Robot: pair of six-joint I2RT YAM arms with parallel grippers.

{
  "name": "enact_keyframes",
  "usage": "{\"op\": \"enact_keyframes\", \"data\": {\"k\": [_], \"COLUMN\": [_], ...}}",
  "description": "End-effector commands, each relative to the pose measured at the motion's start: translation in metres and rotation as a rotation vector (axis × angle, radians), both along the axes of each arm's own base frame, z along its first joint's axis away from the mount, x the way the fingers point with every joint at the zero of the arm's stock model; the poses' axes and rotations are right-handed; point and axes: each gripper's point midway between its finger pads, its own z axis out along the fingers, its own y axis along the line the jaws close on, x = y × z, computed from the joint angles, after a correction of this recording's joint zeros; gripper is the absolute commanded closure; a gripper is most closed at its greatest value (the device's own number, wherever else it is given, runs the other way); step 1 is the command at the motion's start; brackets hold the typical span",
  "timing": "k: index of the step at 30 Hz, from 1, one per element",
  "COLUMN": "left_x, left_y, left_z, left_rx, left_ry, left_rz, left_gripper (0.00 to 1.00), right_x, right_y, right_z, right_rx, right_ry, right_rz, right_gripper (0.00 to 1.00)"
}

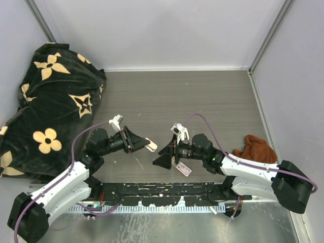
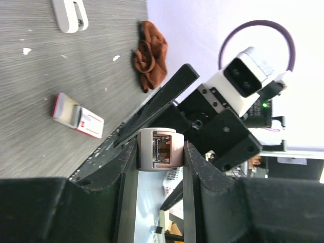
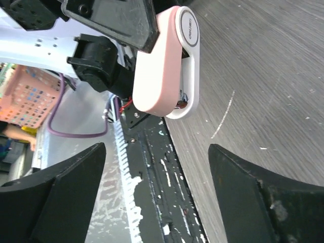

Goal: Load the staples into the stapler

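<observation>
My left gripper [image 1: 143, 143] is shut on a small pink-and-white stapler [image 1: 151, 146], holding it above the table with its free end pointing right. In the left wrist view the stapler's end [image 2: 161, 148] is clamped between the fingers of my left gripper [image 2: 159, 154]. My right gripper [image 1: 163, 155] faces it from the right, open wide and holding nothing. Seen from the right wrist, the stapler [image 3: 167, 66] hangs ahead of the right gripper [image 3: 157, 152], apart from both fingers. The staples box [image 1: 183, 168], with its red-and-white label, lies on the table under the right wrist. Its tan tray is partly slid out [image 2: 77, 116].
A black blanket with cream flowers [image 1: 50, 111] fills the left side. A brown cloth [image 1: 255, 148] is bunched at the right, beside the right arm. Another white stapler [image 2: 69, 14] lies on the table beyond the box. A black rail [image 1: 152, 190] runs along the near edge.
</observation>
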Motion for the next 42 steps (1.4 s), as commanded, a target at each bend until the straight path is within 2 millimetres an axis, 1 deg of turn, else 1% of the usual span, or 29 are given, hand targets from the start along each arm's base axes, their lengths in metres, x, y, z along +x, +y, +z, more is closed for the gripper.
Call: {"op": "enact_keyframes", "data": {"k": [1, 3, 5, 8, 10, 13, 20, 26, 32, 39, 41, 42], "left_x": [-0.006, -0.010, -0.014, -0.022, -0.028, -0.036, -0.043, -0.047, -0.052, -0.056, -0.057, -0.057], "left_y": [-0.007, -0.007, -0.008, -0.008, -0.008, -0.008, -0.008, -0.007, -0.007, -0.006, -0.006, -0.006], "left_z": [0.058, 0.062, 0.068, 0.077, 0.083, 0.093, 0.094, 0.097, 0.101, 0.106, 0.105, 0.104], "left_rx": [-0.147, -0.154, -0.164, -0.179, -0.187, -0.200, -0.201, -0.206, -0.214, -0.226, -0.226, -0.224], "left_ry": [-0.108, -0.117, -0.134, -0.159, -0.175, -0.201, -0.204, -0.216, -0.232, -0.250, -0.252, -0.249], "left_rz": [-0.070, -0.087, -0.112, -0.151, -0.180, -0.221, -0.257, -0.285, -0.310, -0.327, -0.331, -0.334], "left_gripper": [1.00, 1.00, 1.00, 1.00, 1.00, 1.00, 1.00, 1.00, 1.00, 1.00, 1.00, 1.00], "right_x": [-0.005, -0.009, -0.010, -0.012, -0.018, -0.022, -0.030, -0.029, -0.024, -0.021, -0.021, -0.021], "right_y": [0.005, 0.005, 0.002, 0.000, 0.001, 0.001, 0.003, 0.004, 0.009, 0.013, 0.013, 0.013], "right_z": [0.038, 0.042, 0.045, 0.050, 0.054, 0.064, 0.081, 0.090, 0.088, 0.092, 0.096, 0.097], "right_rx": [0.136, 0.161, 0.186, 0.205, 0.219, 0.262, 0.333, 0.352, 0.339, 0.361, 0.380, 0.388], "right_ry": [-0.069, -0.067, -0.057, -0.036, -0.025, -0.012, 0.026, 0.022, 0.043, 0.064, 0.064, 0.067], "right_rz": [0.059, 0.099, 0.124, 0.164, 0.208, 0.252, 0.326, 0.336, 0.330, 0.330, 0.334, 0.334], "right_gripper": [0.20, 0.26, 0.29, 0.39, 0.43, 0.52, 0.55, 0.56, 0.65, 0.79, 0.85, 0.91]}}
